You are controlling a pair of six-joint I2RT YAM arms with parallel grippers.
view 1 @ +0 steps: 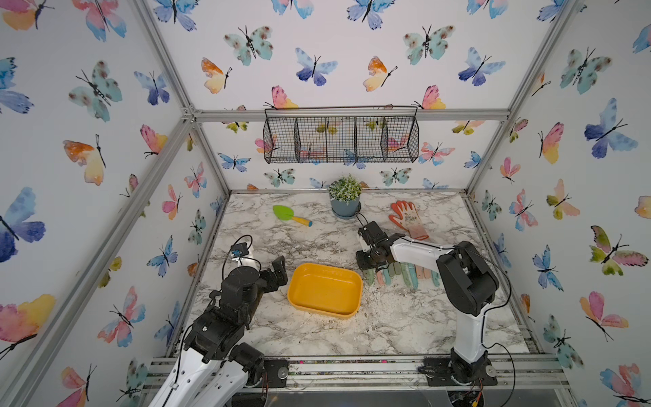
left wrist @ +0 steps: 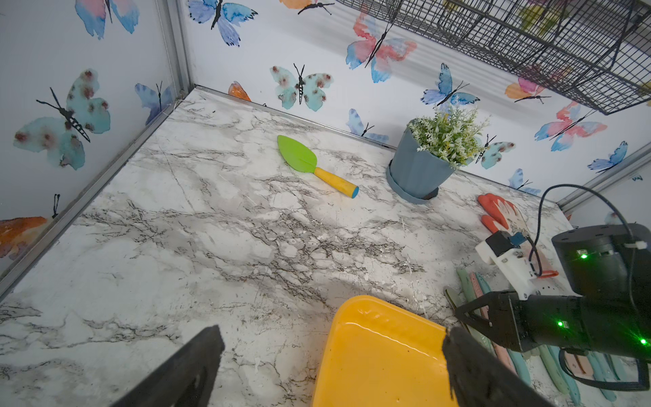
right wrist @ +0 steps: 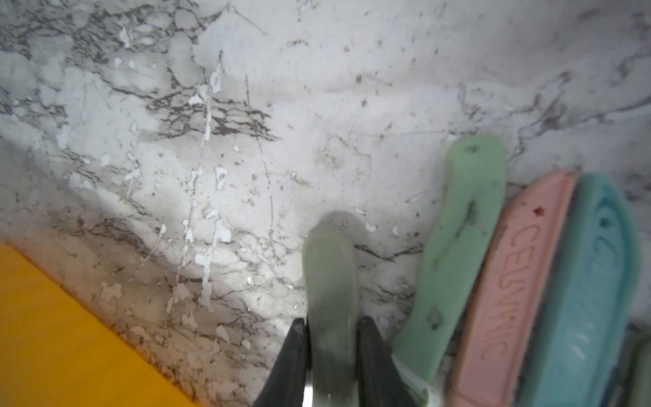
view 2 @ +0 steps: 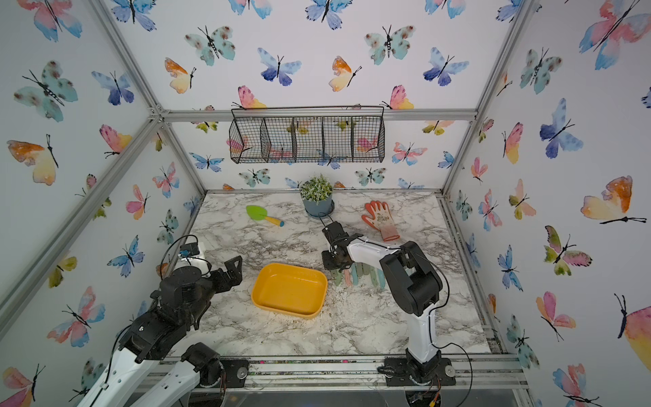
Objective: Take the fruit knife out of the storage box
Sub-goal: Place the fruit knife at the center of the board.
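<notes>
Two black fingers of the right gripper are pressed against the sides of the fruit knife, a grey-green piece with a rounded end that sticks out ahead of them. The knife is outside the storage box, over the marble table, between the yellow box wall and a row of other knives. A shadow sits under its tip; whether it touches the table I cannot tell.

Just beside the held knife lies a mint-green knife, then a pink knife with raised lettering, then a teal knife, packed side by side. In both top views the right gripper points down at the end of that row of knives nearest the box, close to the far right corner of the storage box.

On the other side, the left gripper is near the box's left end. Its fingers stand wide apart with nothing between them, and the left wrist view shows a corner of the box in the gap.

Farther back on the table are a green trowel with a yellow handle, a potted plant and an orange glove. A black wire basket hangs on the back wall above them.
</notes>
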